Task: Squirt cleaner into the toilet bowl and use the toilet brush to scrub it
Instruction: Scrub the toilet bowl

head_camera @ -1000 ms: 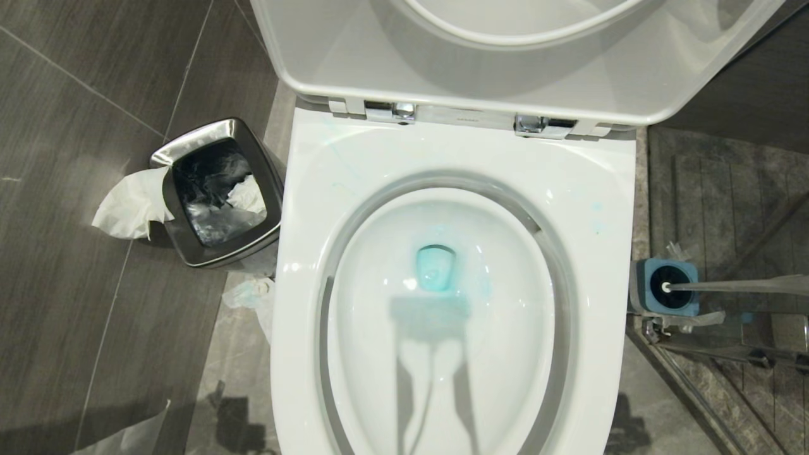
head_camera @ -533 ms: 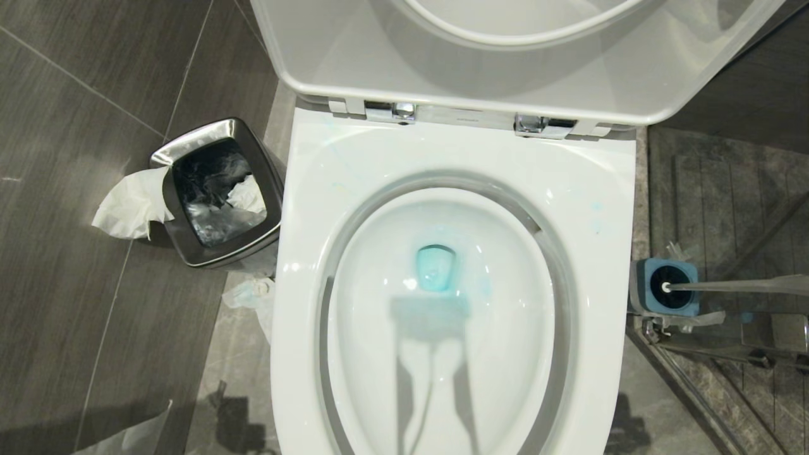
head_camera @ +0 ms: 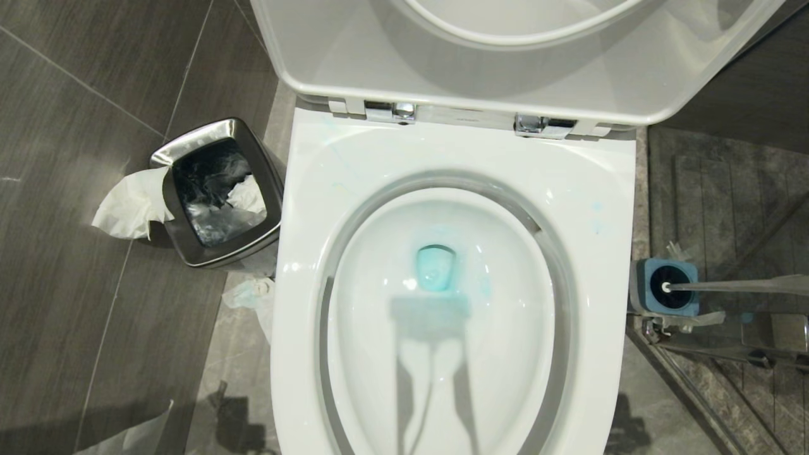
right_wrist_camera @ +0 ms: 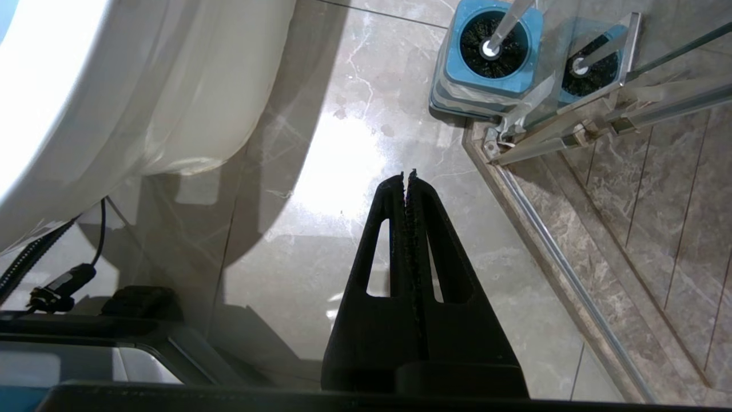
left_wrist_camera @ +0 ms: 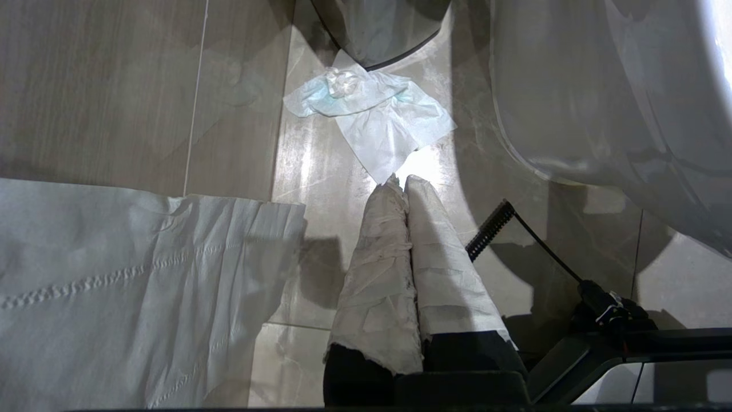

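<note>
The white toilet bowl (head_camera: 607,208) fills the middle of the head view, seat and lid raised. Teal cleaner (head_camera: 435,268) tints the water in its drain and faintly streaks the basin. On the right of the bowl, the toilet brush (head_camera: 727,286) stands in its blue-topped holder (head_camera: 667,287), black bristles down; it shows too in the right wrist view, brush (right_wrist_camera: 490,40) in holder (right_wrist_camera: 492,86). Neither arm is in the head view. My left gripper (left_wrist_camera: 402,182), fingers wrapped in white tape, hangs shut and empty over the floor beside the bowl's outer wall (left_wrist_camera: 600,103). My right gripper (right_wrist_camera: 407,175) is shut and empty, short of the holder.
A square steel waste bin (head_camera: 218,189) with tissue (head_camera: 129,205) hanging out stands left of the bowl. Crumpled tissue (left_wrist_camera: 372,114) lies on the floor and a paper sheet (left_wrist_camera: 131,286) hangs above it at the left. A glass shower partition with a metal rail (right_wrist_camera: 572,274) runs right of the holder.
</note>
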Controlling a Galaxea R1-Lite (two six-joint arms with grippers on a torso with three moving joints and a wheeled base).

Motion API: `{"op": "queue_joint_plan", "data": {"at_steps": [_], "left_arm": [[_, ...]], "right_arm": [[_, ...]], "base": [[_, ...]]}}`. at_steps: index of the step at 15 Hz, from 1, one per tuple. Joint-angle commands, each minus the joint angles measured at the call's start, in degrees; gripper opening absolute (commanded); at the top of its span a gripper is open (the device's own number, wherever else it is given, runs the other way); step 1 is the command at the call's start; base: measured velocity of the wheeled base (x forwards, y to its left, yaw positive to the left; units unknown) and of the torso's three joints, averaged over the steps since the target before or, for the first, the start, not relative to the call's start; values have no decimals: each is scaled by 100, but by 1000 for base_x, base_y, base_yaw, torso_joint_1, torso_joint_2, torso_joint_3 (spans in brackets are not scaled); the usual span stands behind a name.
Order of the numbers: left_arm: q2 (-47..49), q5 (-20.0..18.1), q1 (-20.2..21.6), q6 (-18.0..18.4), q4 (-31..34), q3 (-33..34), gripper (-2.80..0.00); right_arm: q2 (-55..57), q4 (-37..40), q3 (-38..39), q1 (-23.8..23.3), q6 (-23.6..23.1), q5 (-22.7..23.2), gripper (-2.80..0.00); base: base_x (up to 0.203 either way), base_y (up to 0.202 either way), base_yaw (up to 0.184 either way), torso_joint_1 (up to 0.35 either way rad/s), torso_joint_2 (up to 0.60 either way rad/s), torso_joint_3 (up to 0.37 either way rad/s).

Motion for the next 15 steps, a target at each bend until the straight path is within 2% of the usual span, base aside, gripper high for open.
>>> {"op": "queue_joint_plan", "data": {"at_steps": [1,8,12,15], "left_arm": [[7,1,0,-2,-1,0,-280],[7,1,0,-2,-1,0,-280],[7,1,0,-6,-1,0,-280],[7,1,0,-2,-1,0,-280]], "right_arm": [[29,64,-26,1,-3,6,-280],[747,353,-142,1,40,-63,-280],[975,1656,-646,1,16,-183,-280],[1218,1839,-780,-7,1,-189,-280]], "base": [[0,0,0,0,0,0],[0,0,0,0,0,0],[0,0,0,0,0,0],[0,0,0,0,0,0]]}}
